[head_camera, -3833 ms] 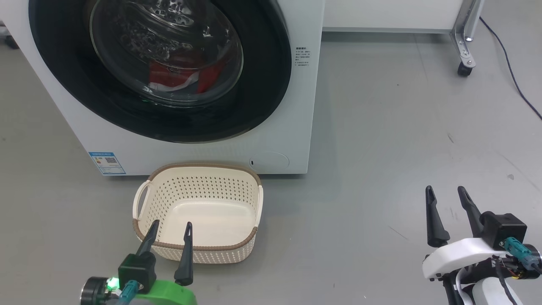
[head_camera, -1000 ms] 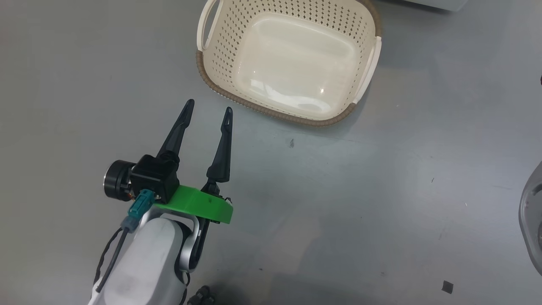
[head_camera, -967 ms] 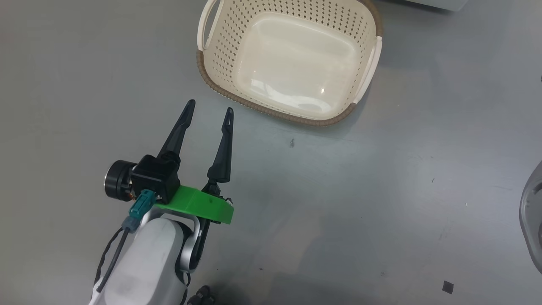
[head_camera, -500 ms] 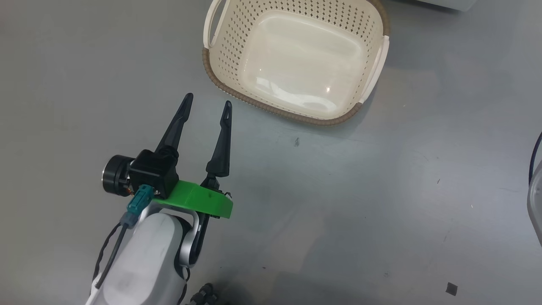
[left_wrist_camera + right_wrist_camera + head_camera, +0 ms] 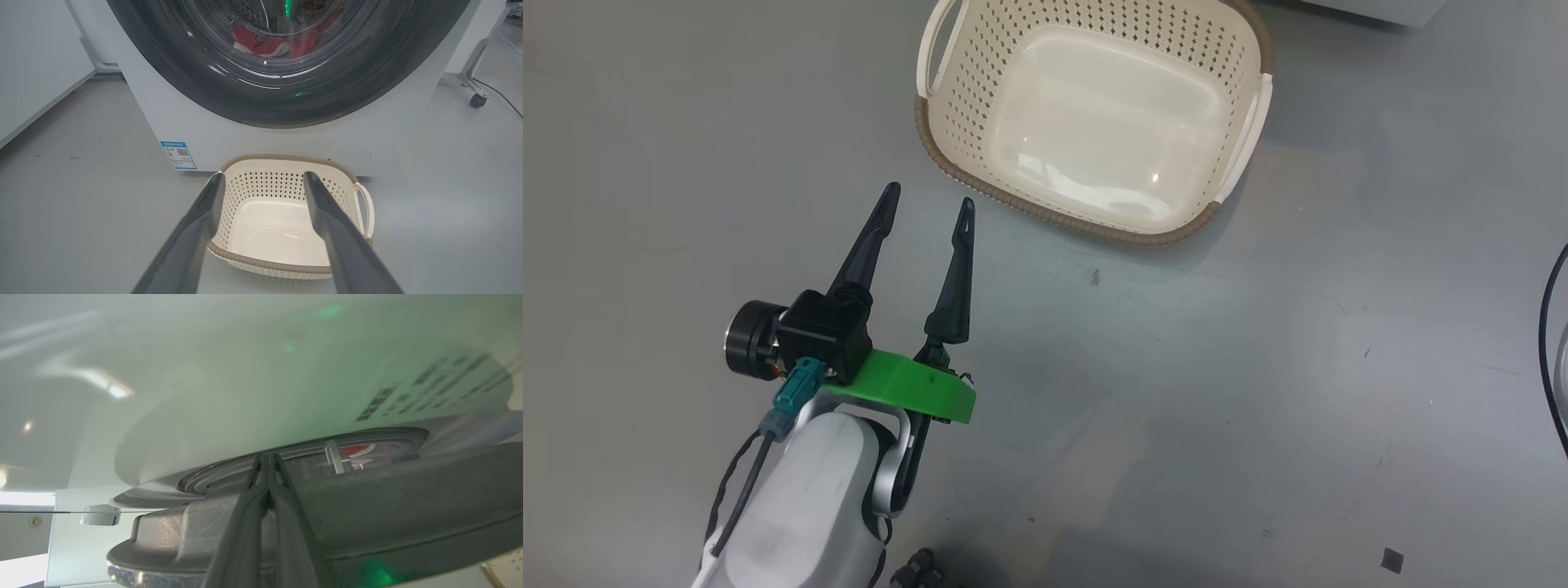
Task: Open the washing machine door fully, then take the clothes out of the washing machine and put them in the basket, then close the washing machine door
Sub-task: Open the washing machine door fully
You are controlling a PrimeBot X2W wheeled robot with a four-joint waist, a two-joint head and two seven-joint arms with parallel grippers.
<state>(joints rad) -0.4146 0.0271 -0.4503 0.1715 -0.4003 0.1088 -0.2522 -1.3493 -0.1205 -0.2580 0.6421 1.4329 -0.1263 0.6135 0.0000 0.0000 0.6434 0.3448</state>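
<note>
The cream basket (image 5: pixel 1045 214) stands empty on the grey floor, and my left gripper (image 5: pixel 930 196) hovers open just short of its near left corner. In the left wrist view that open gripper (image 5: pixel 263 179) points over the basket (image 5: pixel 286 157) at the white washing machine (image 5: pixel 204 122). Red clothes (image 5: pixel 261 41) show behind the glass of the washing machine door (image 5: pixel 184 69). My right gripper (image 5: pixel 267 456) is shut, its tips in the narrow gap between the door (image 5: pixel 367 506) and the machine front (image 5: pixel 245 396). A bit of red clothes (image 5: pixel 354 450) shows through that gap.
A blue label (image 5: pixel 178 154) marks the machine's lower left corner. A metal leg on a caster (image 5: pixel 474 81) stands to the machine's right, with a white wall panel (image 5: pixel 32 61) to its left. A dark cable (image 5: pixel 1547 327) curves in at the head view's right edge.
The head camera has tilted down from the machine to the floor and keeps drifting slightly. The left gripper stays open near the basket.
</note>
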